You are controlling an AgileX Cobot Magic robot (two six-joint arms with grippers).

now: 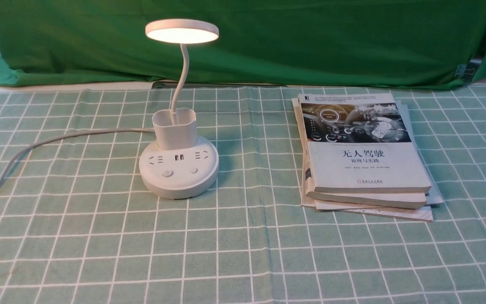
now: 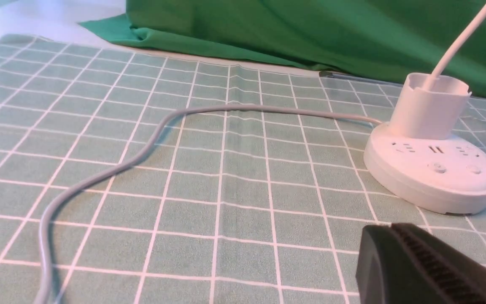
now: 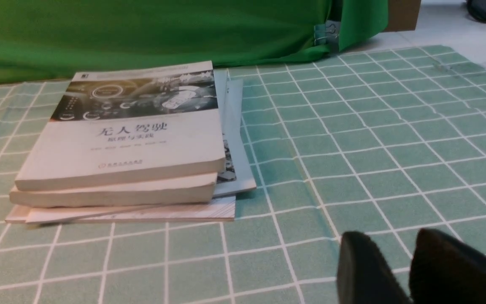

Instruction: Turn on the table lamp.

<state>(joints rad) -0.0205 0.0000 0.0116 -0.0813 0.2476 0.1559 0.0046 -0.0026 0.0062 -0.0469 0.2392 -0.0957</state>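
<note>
The white table lamp (image 1: 179,169) stands left of centre on the checked cloth, and its flat disc head (image 1: 182,31) glows. A thin neck (image 1: 182,71) rises from the cup-like holder (image 1: 174,128). Two buttons (image 1: 167,172) sit at the front of the round base, below the sockets. The left wrist view shows the lamp base (image 2: 433,177) a short way beyond my left gripper (image 2: 390,228), which is shut and empty, apart from the lamp. My right gripper (image 3: 392,238) hovers over bare cloth, open by a narrow gap and holding nothing.
The lamp's grey-white cord (image 1: 57,137) curves away from the base to the left across the cloth. A stack of books (image 1: 363,152) lies to the right of the lamp. Green cloth hangs along the table's far edge.
</note>
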